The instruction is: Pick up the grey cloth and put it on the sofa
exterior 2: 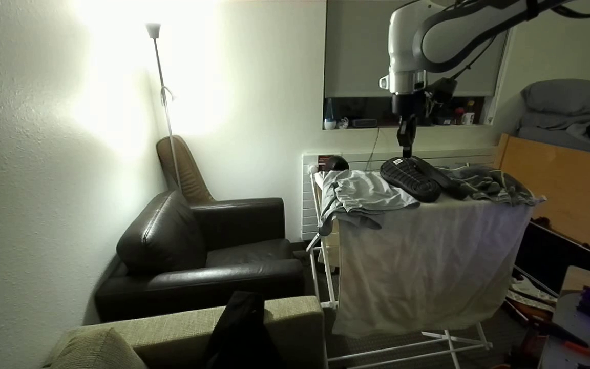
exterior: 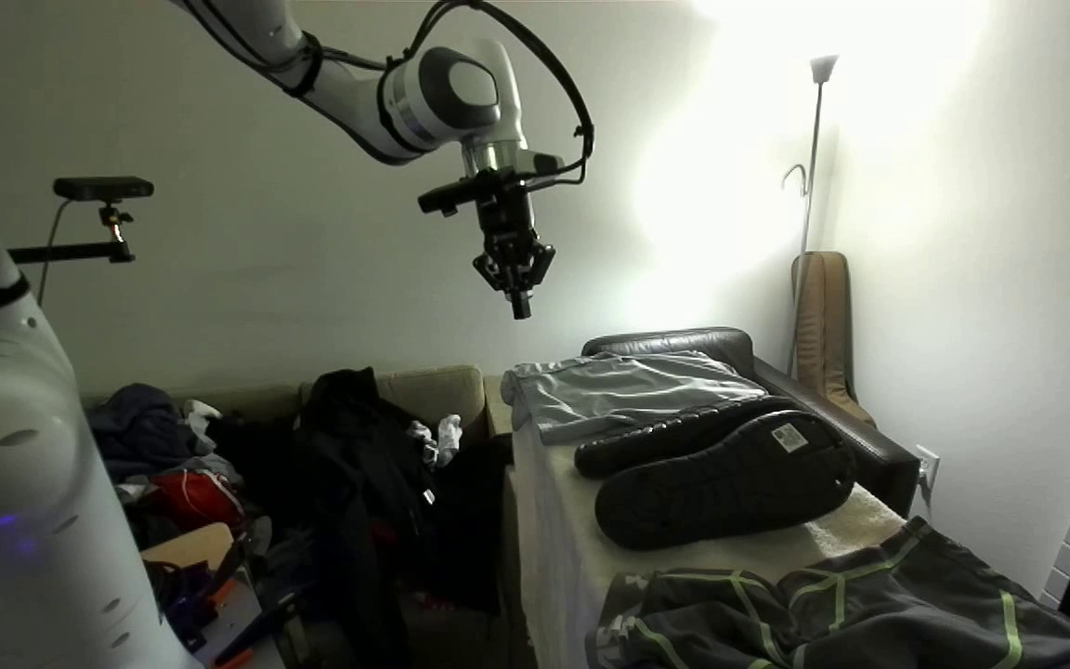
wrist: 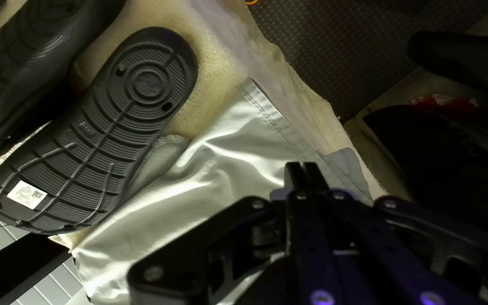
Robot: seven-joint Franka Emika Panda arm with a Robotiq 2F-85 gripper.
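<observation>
grey cloth point(exterior: 628, 395) lies right of centre in an exterior view, the sofa point(exterior: 447, 395) at lower left, the clenched gripper point(exterior: 521, 311) near mid-frame. in an exterior view the cloth rests on a pale sheet point(exterior 2: 418, 266) beside black sandals point(exterior 2: 410, 179). in the wrist view the fingertips point(wrist: 295, 178) meet right of centre, the cloth at lower middle.

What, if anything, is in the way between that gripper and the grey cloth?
Nothing visible: the shut gripper hangs above the grey cloth, with open air between. A black slipper lies at the cloth's edge, off to one side.
</observation>
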